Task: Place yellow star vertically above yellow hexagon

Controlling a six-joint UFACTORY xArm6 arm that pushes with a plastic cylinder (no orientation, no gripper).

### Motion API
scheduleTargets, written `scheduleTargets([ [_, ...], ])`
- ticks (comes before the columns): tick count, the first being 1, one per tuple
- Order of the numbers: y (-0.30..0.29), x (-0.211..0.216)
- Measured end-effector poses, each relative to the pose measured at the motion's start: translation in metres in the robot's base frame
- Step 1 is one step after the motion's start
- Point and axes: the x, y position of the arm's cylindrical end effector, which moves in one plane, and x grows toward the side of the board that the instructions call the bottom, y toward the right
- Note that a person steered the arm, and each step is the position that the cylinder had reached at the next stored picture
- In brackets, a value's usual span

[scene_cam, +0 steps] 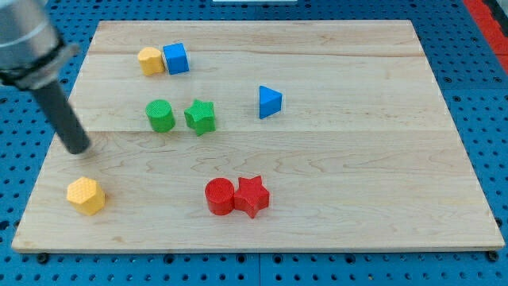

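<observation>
The yellow hexagon (86,195) lies near the view's bottom left of the wooden board (349,183). The yellow star (150,60) lies near the view's top left, touching the left side of a blue cube (175,58). My tip (79,149) rests on the board at the left, a short way above the yellow hexagon and apart from it. The tip is well below and left of the yellow star. The dark rod slants up toward the view's top-left corner.
A green cylinder (160,115) and a green star (200,116) sit side by side left of centre. A blue triangle (270,102) lies right of them. A red cylinder (220,196) touches a red star (252,195) at bottom centre.
</observation>
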Motion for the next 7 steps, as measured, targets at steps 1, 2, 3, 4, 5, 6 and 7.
scheduleTargets([
  [1, 0.039, -0.042],
  [2, 0.128, -0.069],
  [3, 0.128, -0.101],
  [4, 0.103, -0.140],
  [5, 0.119, -0.167],
  [6, 0.120, -0.195],
  [7, 0.116, -0.225],
])
